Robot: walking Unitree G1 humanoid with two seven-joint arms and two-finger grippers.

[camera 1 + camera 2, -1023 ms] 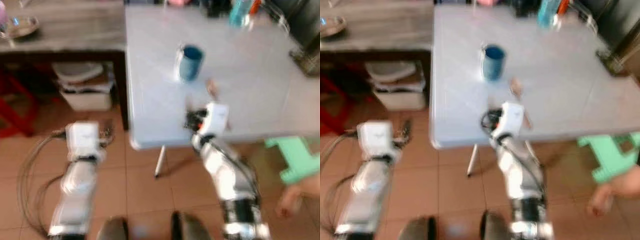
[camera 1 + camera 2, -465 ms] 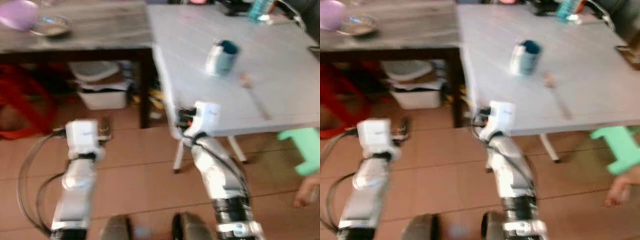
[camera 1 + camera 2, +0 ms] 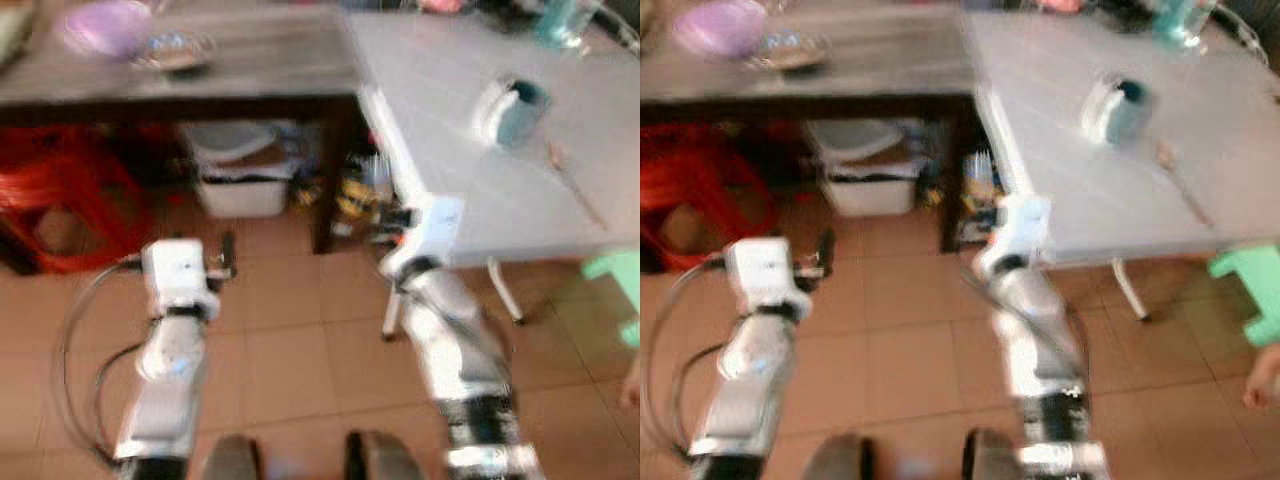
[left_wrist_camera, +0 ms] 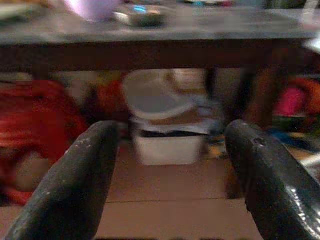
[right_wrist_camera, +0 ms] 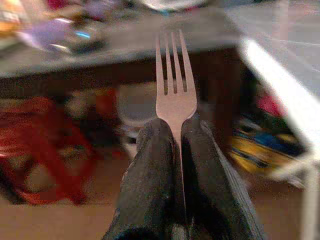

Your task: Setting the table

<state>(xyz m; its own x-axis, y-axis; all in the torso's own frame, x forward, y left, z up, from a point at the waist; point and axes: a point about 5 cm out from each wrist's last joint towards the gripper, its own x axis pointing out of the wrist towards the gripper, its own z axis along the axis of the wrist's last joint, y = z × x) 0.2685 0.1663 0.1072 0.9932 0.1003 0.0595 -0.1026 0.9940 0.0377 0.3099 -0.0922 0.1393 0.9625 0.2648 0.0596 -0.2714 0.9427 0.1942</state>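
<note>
Head views (blurred): the white table (image 3: pixel 450 120) occupies the upper right, carrying a blue cup (image 3: pixel 512 108) and, just beside it toward the near edge, a thin utensil (image 3: pixel 570 180) too smeared to identify. A dark wooden table (image 3: pixel 200 70) adjoins it on the robot's left and carries a purple bowl (image 3: pixel 105 25) and a metal dish (image 3: pixel 172 48); a white bin (image 3: pixel 240 180) sits beneath it. Both arms are held at about table height over the tiled floor, short of either table, a posture that suits carrying rather than placing.

Left wrist view: the left gripper (image 4: pixel 170 165) is spread wide and holds nothing. It faces the underside of the wooden table and the white bin, so it is free for a later pickup.

Right wrist view: the right gripper (image 5: pixel 177 135) is clamped on the handle of a fork (image 5: pixel 175 85), tines projecting forward beyond the fingertips. This grip keeps the tines clear for setting the fork down. The white table edge lies to one side, so the fork is probably not yet over its place.
</note>
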